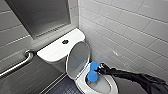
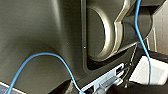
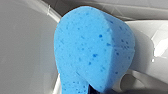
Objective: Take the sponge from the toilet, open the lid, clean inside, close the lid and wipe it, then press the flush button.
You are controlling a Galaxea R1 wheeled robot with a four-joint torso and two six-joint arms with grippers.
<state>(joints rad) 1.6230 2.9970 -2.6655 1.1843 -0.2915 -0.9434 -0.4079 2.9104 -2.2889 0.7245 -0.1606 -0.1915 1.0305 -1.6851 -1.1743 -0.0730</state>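
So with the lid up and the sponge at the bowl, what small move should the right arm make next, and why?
Probably sweep the sponge along the bowl's inner wall. The lid stands open and the right claw holds the sponge just inside the toilet rim, so wiping looks due.

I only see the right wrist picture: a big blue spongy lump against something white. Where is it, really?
Observer: The right gripper holds that bright blue chunky sponge in the bowl of a glossy white ceramic toilet.
Operator: Is its cover up?
Observer: Yes, the glossy white oval lid stands raised beside the sponge.
Operator: Anything on the tank?
Observer: A small dark round flush button, mid-top.
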